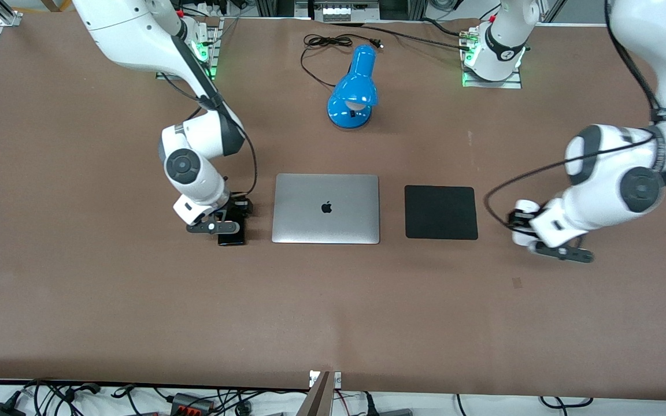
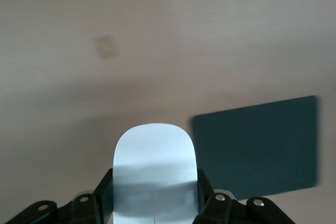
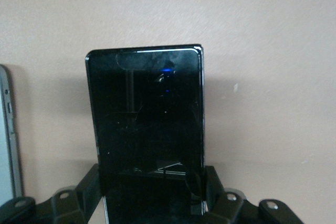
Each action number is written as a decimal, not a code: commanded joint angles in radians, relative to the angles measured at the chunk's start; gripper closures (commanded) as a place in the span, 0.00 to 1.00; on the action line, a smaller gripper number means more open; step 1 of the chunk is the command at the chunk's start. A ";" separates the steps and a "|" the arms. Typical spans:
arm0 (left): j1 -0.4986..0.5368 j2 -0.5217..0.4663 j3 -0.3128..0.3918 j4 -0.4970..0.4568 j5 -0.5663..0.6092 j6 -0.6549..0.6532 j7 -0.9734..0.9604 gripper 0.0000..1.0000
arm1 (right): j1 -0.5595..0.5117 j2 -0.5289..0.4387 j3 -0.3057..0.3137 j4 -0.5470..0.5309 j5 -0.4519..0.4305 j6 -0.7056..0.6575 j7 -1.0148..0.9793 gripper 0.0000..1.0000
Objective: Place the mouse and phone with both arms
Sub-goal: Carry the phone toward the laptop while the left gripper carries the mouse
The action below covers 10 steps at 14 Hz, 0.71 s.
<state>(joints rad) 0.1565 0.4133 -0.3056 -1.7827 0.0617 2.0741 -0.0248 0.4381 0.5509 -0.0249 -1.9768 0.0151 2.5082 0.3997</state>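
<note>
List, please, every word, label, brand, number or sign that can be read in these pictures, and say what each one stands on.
No words or numbers can be read anywhere.
Apple logo, a dark apple shape without lettering: on the closed lid of the silver laptop.
The phone in the right gripper shows only reflections on its dark face.
The mouse in the left gripper and the black pad bear no markings.

In the front view the right gripper point(image 1: 226, 222) covers most of the phone point(image 1: 232, 237), leaving only one end showing. The mouse point(image 2: 155, 169) is hidden there under the left gripper point(image 1: 532, 240). Both wrist views cut off the held ends and the fingers' bases.
</note>
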 commanded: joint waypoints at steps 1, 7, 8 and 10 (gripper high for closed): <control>-0.044 0.027 -0.032 0.000 0.013 -0.014 -0.137 0.66 | 0.019 0.033 -0.006 0.033 0.009 0.001 0.047 0.85; -0.163 0.055 -0.029 -0.253 0.218 0.415 -0.462 0.67 | 0.034 0.050 -0.007 0.094 0.009 -0.003 0.061 0.00; -0.166 0.058 -0.030 -0.271 0.268 0.437 -0.530 0.67 | 0.027 0.040 -0.009 0.114 0.008 -0.031 0.061 0.00; -0.176 0.082 -0.030 -0.271 0.360 0.440 -0.633 0.67 | 0.005 -0.032 -0.018 0.153 0.006 -0.156 0.053 0.00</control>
<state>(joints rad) -0.0218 0.4976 -0.3327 -2.0394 0.3347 2.4964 -0.5649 0.4544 0.5792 -0.0330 -1.8648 0.0151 2.4643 0.4580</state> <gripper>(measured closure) 0.383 0.000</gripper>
